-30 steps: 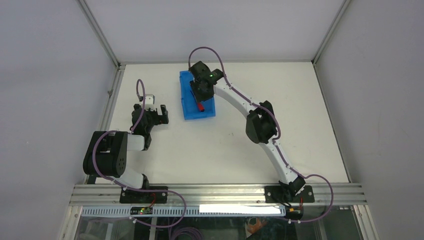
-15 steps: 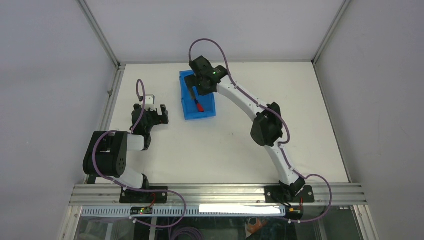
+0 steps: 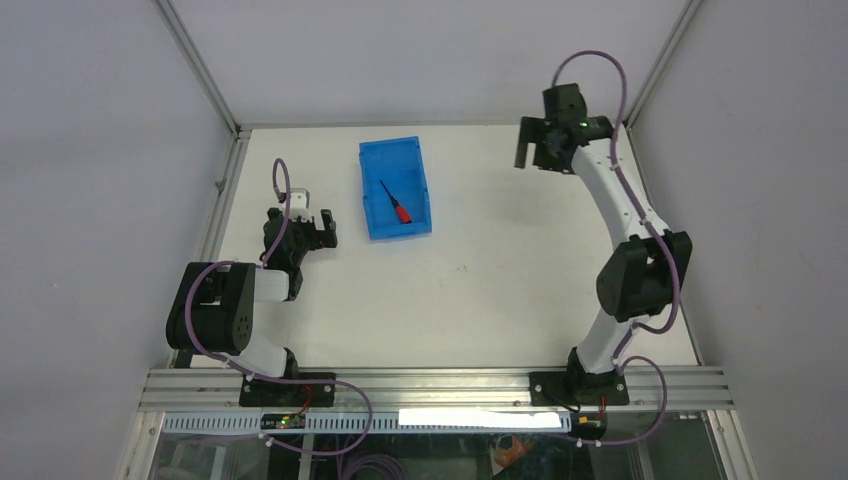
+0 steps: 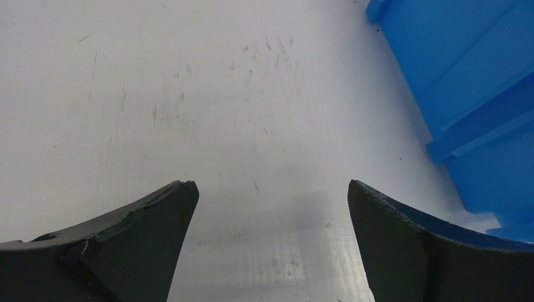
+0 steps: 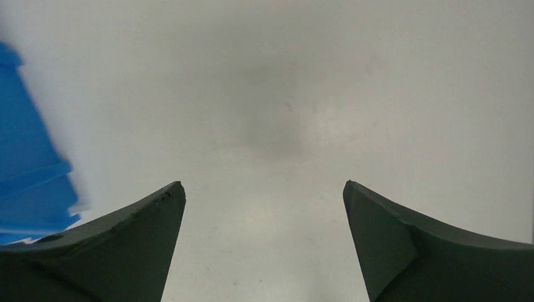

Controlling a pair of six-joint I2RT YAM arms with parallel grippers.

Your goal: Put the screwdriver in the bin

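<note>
So the screwdriver (image 3: 397, 205) is lying flat on the floor of the blue bin (image 3: 367, 190), red handle toward the near end and the thin black shaft pointing off to the far left, with nothing touching it. The bin sits on the bench (image 3: 480, 270) toward the far side, a bit left of middle. My right pincer (image 3: 533, 156) is over by the far right corner, well apart from the bin. Its fingers are spread wide with nothing between them, and its wrist view shows just bare bench and a blurry bit of blue at the left edge. My left pincer (image 3: 318, 228) sits left of the bin's near end, not touching it, also spread wide and holding nothing.
</note>
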